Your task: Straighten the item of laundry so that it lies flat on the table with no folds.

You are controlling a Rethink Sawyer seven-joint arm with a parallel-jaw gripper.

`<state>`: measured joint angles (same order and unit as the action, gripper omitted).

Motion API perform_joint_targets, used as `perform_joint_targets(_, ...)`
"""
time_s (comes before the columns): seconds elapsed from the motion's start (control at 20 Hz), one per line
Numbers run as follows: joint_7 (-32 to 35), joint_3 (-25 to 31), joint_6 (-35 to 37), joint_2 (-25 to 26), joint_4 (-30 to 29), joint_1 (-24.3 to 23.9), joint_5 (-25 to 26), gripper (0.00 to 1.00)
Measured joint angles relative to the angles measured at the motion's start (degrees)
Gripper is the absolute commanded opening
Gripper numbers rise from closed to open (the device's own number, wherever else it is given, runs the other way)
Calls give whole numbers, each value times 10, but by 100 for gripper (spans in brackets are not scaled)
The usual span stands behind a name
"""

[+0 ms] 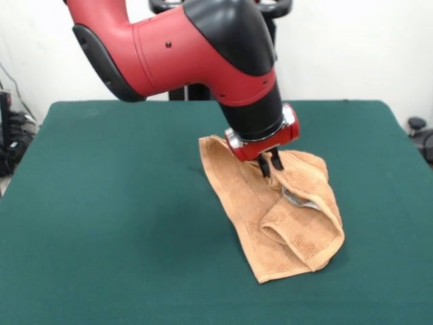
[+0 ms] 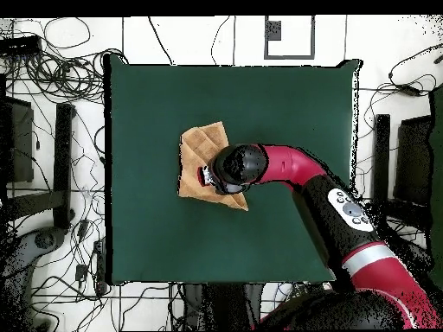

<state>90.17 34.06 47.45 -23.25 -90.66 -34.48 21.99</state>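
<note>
I see the towel (image 1: pixel 281 217) right of centre in the front view, folded over itself on the green counter (image 1: pixel 122 223). My gripper (image 1: pixel 271 164) stands at its upper edge, fingers close together, seemingly pinching a fold, though I cannot tell for certain; presumably to drag that layer open.
</note>
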Motion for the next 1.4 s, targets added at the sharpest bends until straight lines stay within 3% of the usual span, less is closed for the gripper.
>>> perform_joint_targets(1.4,0,-9,0,-16,1,25,-30,0)
